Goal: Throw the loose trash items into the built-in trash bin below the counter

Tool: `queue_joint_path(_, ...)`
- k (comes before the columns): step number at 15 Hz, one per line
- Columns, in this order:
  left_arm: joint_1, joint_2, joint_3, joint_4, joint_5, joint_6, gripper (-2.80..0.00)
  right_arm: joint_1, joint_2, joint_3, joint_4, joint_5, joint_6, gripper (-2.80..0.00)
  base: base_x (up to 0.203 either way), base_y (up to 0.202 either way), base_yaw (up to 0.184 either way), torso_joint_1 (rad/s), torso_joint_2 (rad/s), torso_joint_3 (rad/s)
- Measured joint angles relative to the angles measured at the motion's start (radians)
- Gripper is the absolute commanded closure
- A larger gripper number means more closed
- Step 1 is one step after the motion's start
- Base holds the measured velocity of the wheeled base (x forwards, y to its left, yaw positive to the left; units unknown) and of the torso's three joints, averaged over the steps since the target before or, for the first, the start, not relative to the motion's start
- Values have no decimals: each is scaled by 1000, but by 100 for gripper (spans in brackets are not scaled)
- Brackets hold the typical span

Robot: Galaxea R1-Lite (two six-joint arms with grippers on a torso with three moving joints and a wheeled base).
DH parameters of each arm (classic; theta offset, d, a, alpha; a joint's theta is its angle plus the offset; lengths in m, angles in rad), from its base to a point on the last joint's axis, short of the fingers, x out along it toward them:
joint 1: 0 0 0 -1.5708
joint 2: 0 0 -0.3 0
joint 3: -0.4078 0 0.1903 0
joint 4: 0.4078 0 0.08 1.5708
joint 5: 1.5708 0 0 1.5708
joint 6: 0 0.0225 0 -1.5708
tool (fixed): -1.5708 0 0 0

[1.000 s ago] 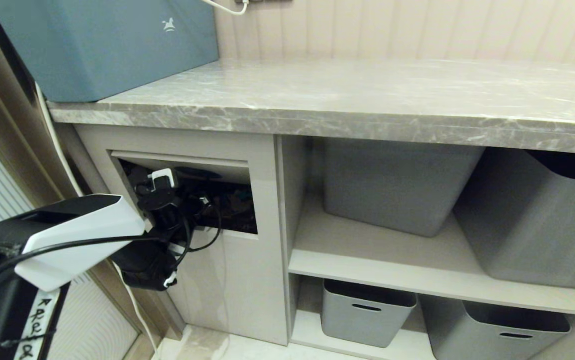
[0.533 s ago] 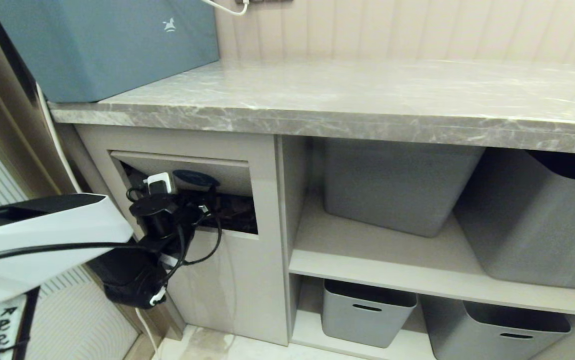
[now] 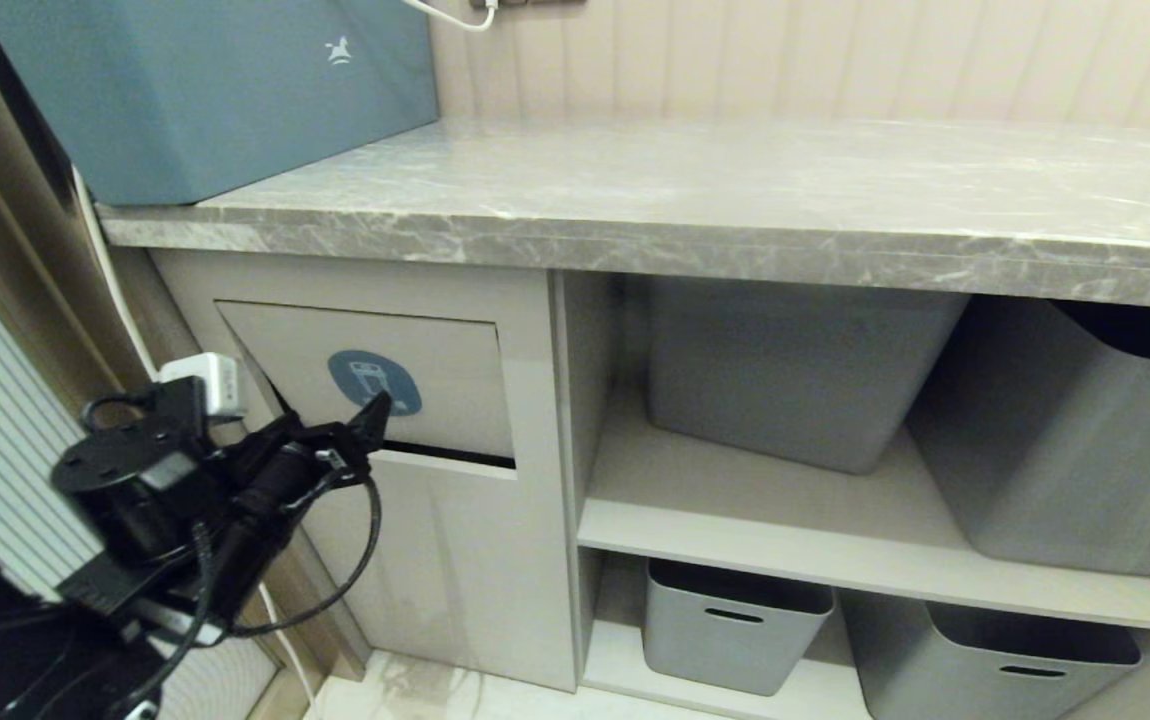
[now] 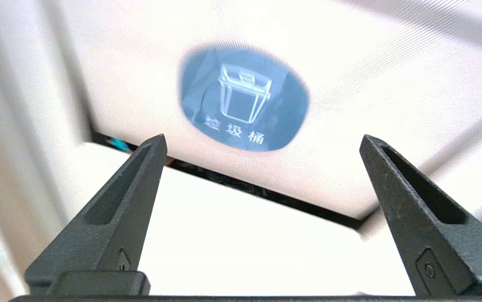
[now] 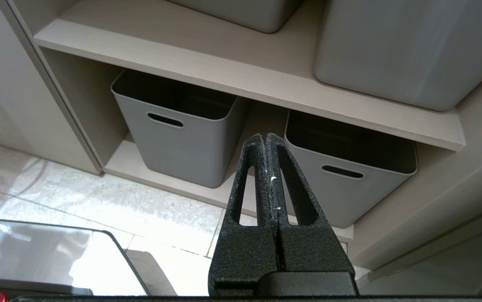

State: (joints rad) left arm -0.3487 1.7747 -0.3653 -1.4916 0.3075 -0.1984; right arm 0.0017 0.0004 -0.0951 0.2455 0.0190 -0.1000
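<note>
Left pincer: in front of the bin flap, just outside it, tips level with the flap's lower edge; jaws spread wide, nothing between them. In the left wrist view the left pincer frames the sticker, both fingers bare.
Right pincer: low, pointing at the lower shelf tubs; jaws pressed together, holding nothing. Not in the head view.
Bin: beige cabinet panel under the left end of the bench, left of the open shelves.
Flap: rectangular, nearly flush with the panel; a dark slit shows along its lower edge and at its left side.
Sticker: blue oval with white bin icon, about at the flap's middle; the pincer tip overlaps the middle of its lower edge in the head view. Left wrist view shows the sticker close, with white characters under the icon.
Scraps: a small teal fleck shows in the slit under the flap, left wrist view only; cannot tell what it belongs to. No other scrap is visible.
Bench: grey marble-look slab, glossy, white veining.
Blue box: on the bench's left end, against the wall.
Tubs: two large grey ones on the upper shelf, two smaller ones with slot handles on the lower shelf.
Floor: pale tile, seen in the right wrist view.
</note>
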Motion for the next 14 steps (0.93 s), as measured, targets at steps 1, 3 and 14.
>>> queue_joint_path(1, 0, -75, 59, 0, 0, 2, -280, 0, 0, 0, 0, 0, -2, 0, 0, 0, 0, 0, 0, 0)
queue_joint_path(3, 5, -242, 202, 4, -1, 9, -280, 0, 0, 0, 0, 0, -4, 0, 0, 0, 0, 0, 0, 0)
queue_joint_path(14, 396, -553, 292, 249, -29, 41, -280, 0, 0, 1, -1, -4, 0, 0, 0, 0, 0, 0, 0, 0)
